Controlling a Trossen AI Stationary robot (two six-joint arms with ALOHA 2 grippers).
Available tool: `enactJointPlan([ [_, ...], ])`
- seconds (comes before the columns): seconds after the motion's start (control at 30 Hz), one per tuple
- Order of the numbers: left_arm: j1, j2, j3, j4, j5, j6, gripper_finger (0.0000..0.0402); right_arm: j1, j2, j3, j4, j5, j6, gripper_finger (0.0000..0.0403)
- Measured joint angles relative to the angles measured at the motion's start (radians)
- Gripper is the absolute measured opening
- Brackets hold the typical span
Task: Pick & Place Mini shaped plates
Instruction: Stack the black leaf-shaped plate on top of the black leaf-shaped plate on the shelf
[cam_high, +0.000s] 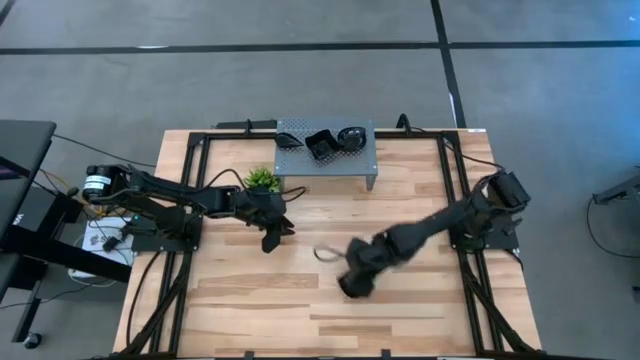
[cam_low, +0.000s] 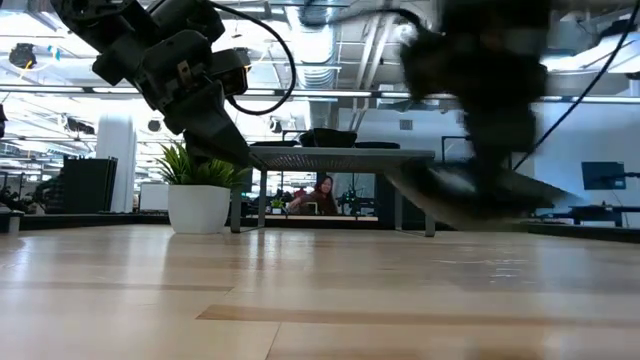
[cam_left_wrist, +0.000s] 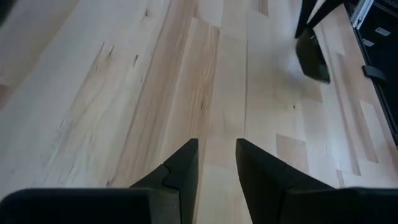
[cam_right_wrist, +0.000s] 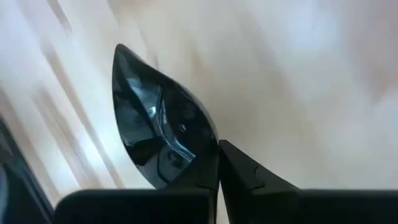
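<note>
My right gripper (cam_right_wrist: 217, 147) is shut on a glossy black leaf-shaped mini plate (cam_right_wrist: 155, 124) low over the middle of the table (cam_high: 400, 310); it also shows in the high view (cam_high: 352, 284). In the low view the plate (cam_low: 470, 195) is tilted under the blurred gripper. My left gripper (cam_high: 272, 236) hangs open and empty above the wood near the small green plant (cam_high: 262, 179); its fingers (cam_left_wrist: 186, 158) have bare wood between them. Three more black plates (cam_high: 322, 145) rest on the grey perforated stand (cam_high: 300, 165). My right gripper pinches the leaf plate's rim (cam_right_wrist: 208, 155) at its broad end between the two fingers. The pointed end (cam_right_wrist: 118, 50) sticks out ahead of the fingers. The plate is tilted close over the table; whether its low edge (cam_low: 420, 205) touches the wood I cannot tell.
The plant in its white pot (cam_low: 197, 208) stands just left of the stand's front legs (cam_low: 262, 200). Black frame rails (cam_high: 190, 200) run along the table's left and right sides. Bare wood lies toward the near edge (cam_high: 300, 320). A person (cam_low: 322, 196) sits in the room beyond the table.
</note>
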Motion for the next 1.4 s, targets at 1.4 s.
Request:
enactJointPlan([
  [1.4, 0.000, 0.000, -0.001, 0.078, 0.000, 0.000, 0.0108, -0.852, -0.014, 0.599, -0.345, 0.352, -1.788, 0.0000],
])
